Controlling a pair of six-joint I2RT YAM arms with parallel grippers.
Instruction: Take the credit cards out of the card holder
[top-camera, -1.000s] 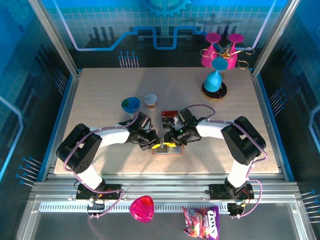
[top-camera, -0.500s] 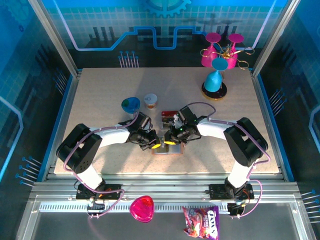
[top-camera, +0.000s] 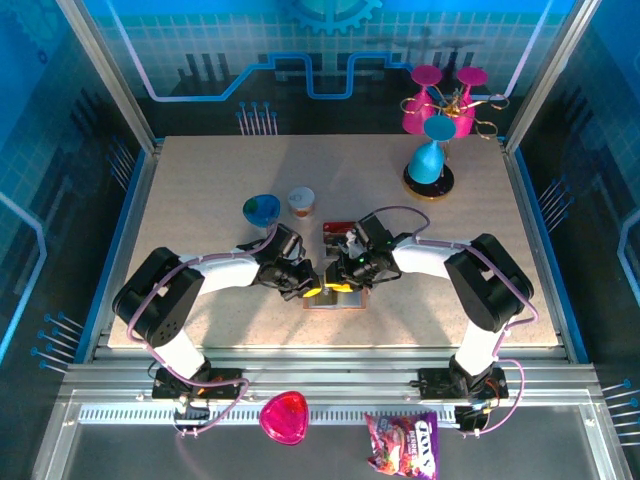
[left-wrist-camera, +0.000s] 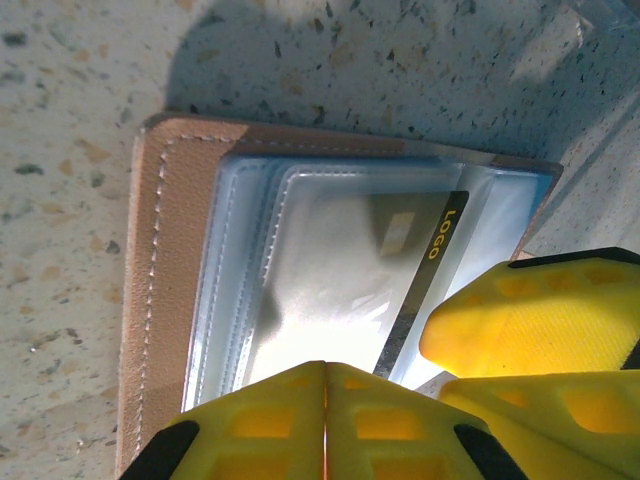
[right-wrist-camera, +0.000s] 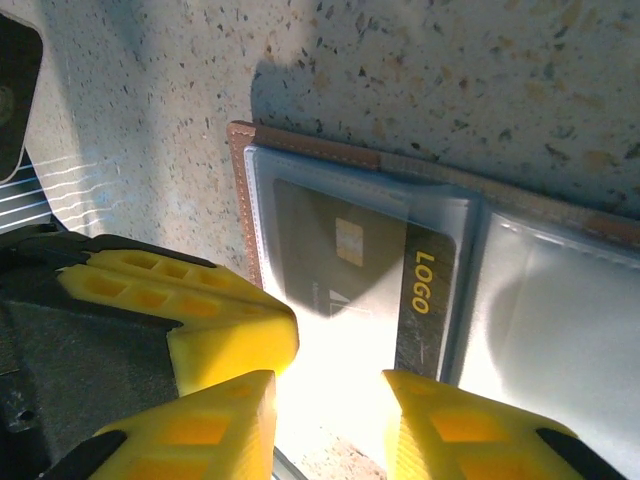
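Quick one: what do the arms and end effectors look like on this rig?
Left arm and right arm: black joint housings, white links, lilac cables looped along them. Left end effector and right end effector: yellow fingers with a moulded grid pattern, black bases.

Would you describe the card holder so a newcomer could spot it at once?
On the speckled table, near its front edge, the left gripper and right gripper converge. The card holder lies open under them: tan stitched leather, clear pockets, one holding a dark card marked LOGO.
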